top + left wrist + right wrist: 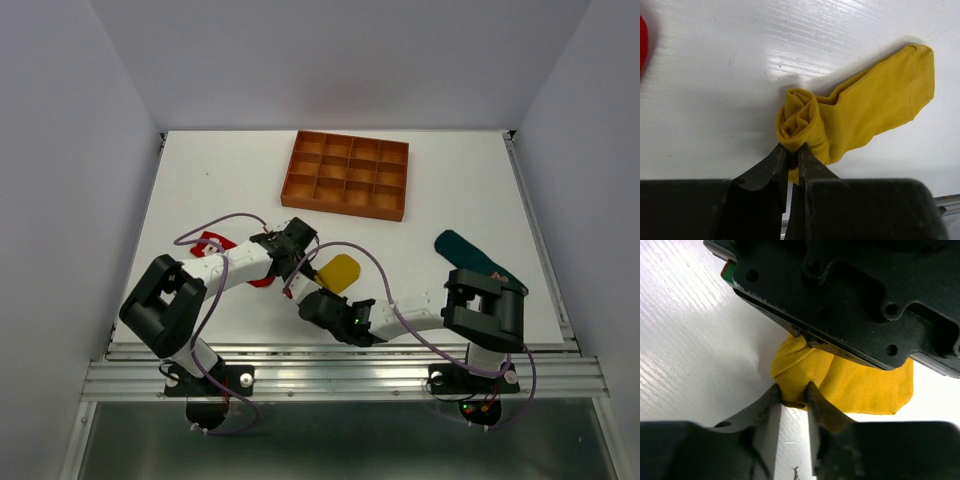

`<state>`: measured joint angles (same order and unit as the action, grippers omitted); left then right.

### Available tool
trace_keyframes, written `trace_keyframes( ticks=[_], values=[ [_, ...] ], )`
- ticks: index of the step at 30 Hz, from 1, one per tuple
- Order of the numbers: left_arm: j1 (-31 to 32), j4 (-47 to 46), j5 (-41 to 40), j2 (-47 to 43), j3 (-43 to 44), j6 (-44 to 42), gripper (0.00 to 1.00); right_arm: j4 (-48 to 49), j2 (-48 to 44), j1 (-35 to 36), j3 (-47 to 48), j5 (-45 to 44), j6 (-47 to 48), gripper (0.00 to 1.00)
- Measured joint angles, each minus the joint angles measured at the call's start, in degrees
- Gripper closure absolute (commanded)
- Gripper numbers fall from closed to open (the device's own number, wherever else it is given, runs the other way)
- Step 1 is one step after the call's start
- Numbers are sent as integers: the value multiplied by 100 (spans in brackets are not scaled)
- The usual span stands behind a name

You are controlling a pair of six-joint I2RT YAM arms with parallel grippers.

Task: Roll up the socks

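Top external view, standing behind the arms: both reach in toward the middle of the white bench (450, 190), and they meet at the yellow sock (340, 270). It lies near the front edge, well short of the orange-brown gridded tray (340, 209) at the back.

The left hand (298, 266) comes in from the left. The right hand (318, 297) comes in low from the right, just beside it.

In the left wrist view the sock is partly rolled. One end is wound into a small tight coil and the rest lies flat, stretching away to the upper right. The left hand's fingers (777, 160) are almost together and pinch the near side of that coil.

In the right wrist view the black body of the left hand hangs right over the sock. The right hand's fingers (771, 402) are drawn narrow, with the lower edge of the roll caught between their tips.

The red sock (210, 243) lies flat on the left, partly under the left arm. The dark teal sock (468, 254) lies on the right side, close to the right arm and well apart from the others.
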<state>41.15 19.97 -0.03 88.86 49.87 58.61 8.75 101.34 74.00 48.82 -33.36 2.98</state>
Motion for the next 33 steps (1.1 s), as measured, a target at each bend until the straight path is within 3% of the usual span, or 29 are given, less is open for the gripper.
trace_keyframes(
  ticks=[4, 11, 14, 20, 28, 33],
  values=[
    [0, 20, -4, -9, 0, 0, 97, -46, 9, 31, 24, -105, -46, 92],
    [17, 105, -24, -44, 11, 39, 50, -48, -17, -13, 9, -98, -752, 99],
    [24, 258, -59, -149, 11, 52, 40, 92, -199, -173, -179, 168, -1172, 99],
    [37, 557, -144, -463, 11, 48, 36, 789, -741, -743, -901, 1193, -1969, 99],
    [-63, 660, -203, -662, 11, -28, 36, 2811, -1023, -1801, -2234, 3003, -3182, 99],
    [-76, 601, -181, -662, 11, -138, 36, 3558, -1023, -2065, -2682, 3541, -3755, 99]
  ],
)
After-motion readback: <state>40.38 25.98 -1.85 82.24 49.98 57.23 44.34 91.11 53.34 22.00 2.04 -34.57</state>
